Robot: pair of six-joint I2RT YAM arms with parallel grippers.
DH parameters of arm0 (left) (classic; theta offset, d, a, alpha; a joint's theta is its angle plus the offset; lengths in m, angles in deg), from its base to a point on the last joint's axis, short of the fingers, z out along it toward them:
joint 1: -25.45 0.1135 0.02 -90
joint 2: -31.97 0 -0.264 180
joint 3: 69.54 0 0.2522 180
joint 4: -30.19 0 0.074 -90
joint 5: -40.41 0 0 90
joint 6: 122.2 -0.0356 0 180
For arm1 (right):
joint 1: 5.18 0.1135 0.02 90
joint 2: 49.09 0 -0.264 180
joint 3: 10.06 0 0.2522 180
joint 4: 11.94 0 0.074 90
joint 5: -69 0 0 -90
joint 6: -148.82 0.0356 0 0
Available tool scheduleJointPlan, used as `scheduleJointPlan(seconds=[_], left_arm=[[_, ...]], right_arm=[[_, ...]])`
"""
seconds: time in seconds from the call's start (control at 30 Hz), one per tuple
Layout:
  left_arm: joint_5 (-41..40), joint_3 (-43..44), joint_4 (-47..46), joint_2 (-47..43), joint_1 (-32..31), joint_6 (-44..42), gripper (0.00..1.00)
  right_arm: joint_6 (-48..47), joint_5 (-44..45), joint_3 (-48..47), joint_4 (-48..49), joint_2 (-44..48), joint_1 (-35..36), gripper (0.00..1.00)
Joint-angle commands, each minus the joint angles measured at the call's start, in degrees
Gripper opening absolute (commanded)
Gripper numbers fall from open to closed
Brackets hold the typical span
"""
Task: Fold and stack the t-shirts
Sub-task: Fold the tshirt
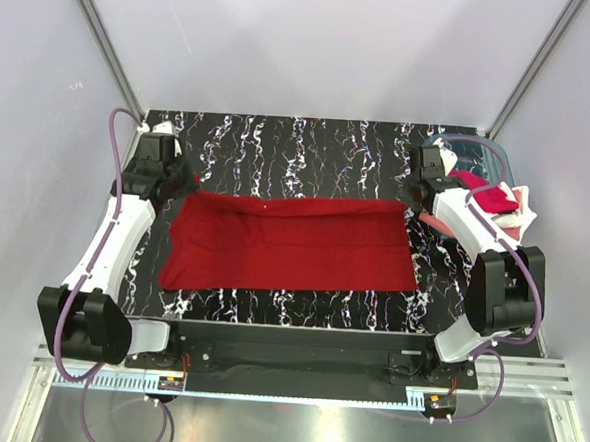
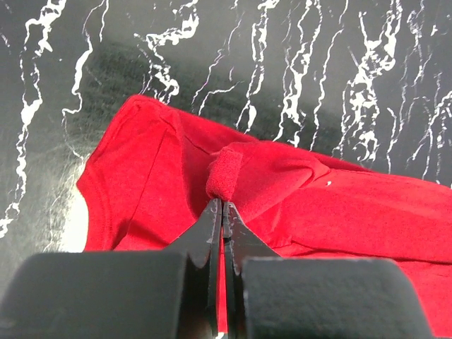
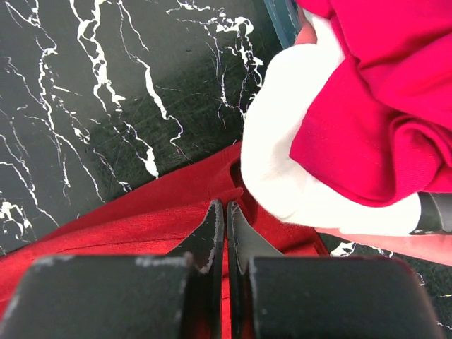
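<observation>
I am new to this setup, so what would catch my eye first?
A large deep red t-shirt lies spread across the black marbled table. The left gripper and right gripper each pinch one far corner. Red and white shirts heap at the right edge.

Bright even overhead light, soft shadows, blown-out white cloth, blurred foreground

Showing the large deep red t-shirt (image 1: pixel 291 246) lying flat as a wide band across the middle of the bench (image 1: pixel 280 145), its two far corners bunching upward. Also showing a crumpled heap of red, white and pink t-shirts (image 1: pixel 497 201) resting at the far right, just beside that shirt's right corner.
</observation>
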Motion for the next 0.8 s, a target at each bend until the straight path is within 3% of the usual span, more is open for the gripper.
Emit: scheduleJointPlan(seconds=[0.0,0.77], left_arm=[[-1.25,-0.84,-0.53,-3.13,0.28,-1.00,0.00],[-2.04,-7.87,5.18,-15.53,0.19,-2.76,0.00]], right_arm=[[0.58,1.89,0.04,0.70,3.06,0.05,0.00],[3.21,2.77,0.92,0.43,1.48,-0.04,0.00]])
